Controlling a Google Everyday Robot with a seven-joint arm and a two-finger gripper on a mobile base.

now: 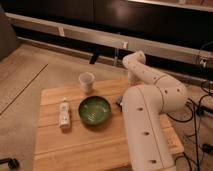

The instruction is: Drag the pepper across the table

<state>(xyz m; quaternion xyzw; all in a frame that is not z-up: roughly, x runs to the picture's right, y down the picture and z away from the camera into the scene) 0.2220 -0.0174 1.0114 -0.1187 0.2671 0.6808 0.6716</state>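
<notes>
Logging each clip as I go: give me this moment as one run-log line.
gripper: hidden behind arm, far right of table | pepper: not visible | green bowl: centre | cup: behind bowl | bottle: left | drag: unconfirmed

We cannot see the gripper or the pepper; the white arm [150, 115] hides the table's [80, 145] right part.
</notes>
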